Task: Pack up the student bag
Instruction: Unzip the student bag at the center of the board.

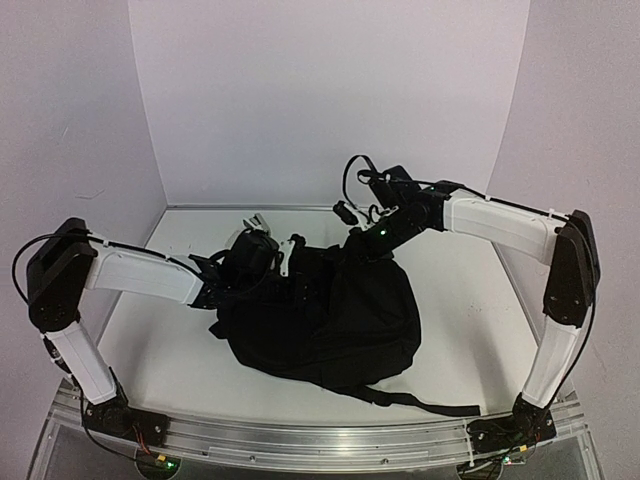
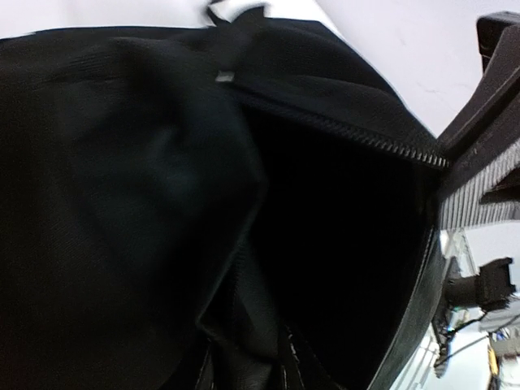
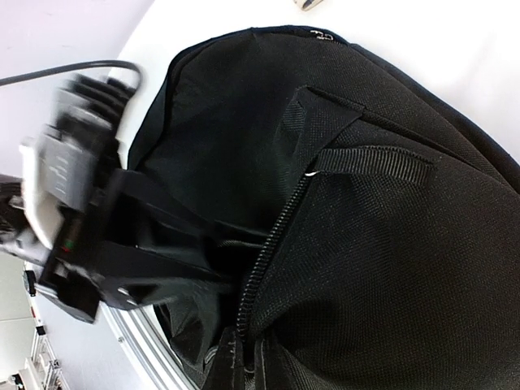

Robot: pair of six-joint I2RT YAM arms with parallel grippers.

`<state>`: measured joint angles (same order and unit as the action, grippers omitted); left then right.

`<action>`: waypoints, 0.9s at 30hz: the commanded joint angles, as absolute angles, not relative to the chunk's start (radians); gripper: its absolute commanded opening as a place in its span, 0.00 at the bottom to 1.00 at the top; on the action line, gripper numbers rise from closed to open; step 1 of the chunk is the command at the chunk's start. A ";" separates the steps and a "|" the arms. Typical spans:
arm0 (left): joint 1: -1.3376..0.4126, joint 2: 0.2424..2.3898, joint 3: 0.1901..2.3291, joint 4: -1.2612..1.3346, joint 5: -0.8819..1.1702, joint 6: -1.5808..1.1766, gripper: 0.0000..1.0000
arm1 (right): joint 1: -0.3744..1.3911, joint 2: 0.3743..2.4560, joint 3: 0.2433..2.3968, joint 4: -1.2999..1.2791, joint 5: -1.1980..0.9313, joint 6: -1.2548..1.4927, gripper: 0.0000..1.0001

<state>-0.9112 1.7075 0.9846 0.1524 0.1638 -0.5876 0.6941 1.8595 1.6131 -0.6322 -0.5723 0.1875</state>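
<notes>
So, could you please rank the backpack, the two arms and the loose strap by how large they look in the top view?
1. backpack, clearly the largest.
2. left arm and right arm, which look about equal, so I won't rank them.
3. strap trailing toward the near edge, the smallest.

Worktop: white table (image 1: 460, 300), level. A black bag lies directly on it, slumped at mid-table. Its strap (image 1: 420, 400) lies flat on the surface, running towards the near right corner. A metal rail (image 1: 320, 440) runs along the near edge.
</notes>
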 commanded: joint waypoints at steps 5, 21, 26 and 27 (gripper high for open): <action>-0.924 1.787 1.063 0.373 0.384 -0.556 0.23 | 0.690 1.841 1.647 -0.580 -0.631 0.180 0.00; -0.948 1.814 1.068 0.376 0.379 -0.550 0.30 | 0.674 1.852 1.651 -0.580 -0.669 0.178 0.00; -0.902 1.925 1.135 0.307 0.346 -0.625 0.21 | 0.647 1.822 1.652 -0.580 -0.732 0.178 0.00; -0.894 1.940 1.145 0.292 0.338 -0.632 0.21 | 0.637 1.811 1.648 -0.580 -0.743 0.178 0.00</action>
<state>-0.9261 1.8714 1.0754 0.3208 0.3492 -0.5799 0.6623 1.8626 1.6131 -0.6454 -0.6571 0.1875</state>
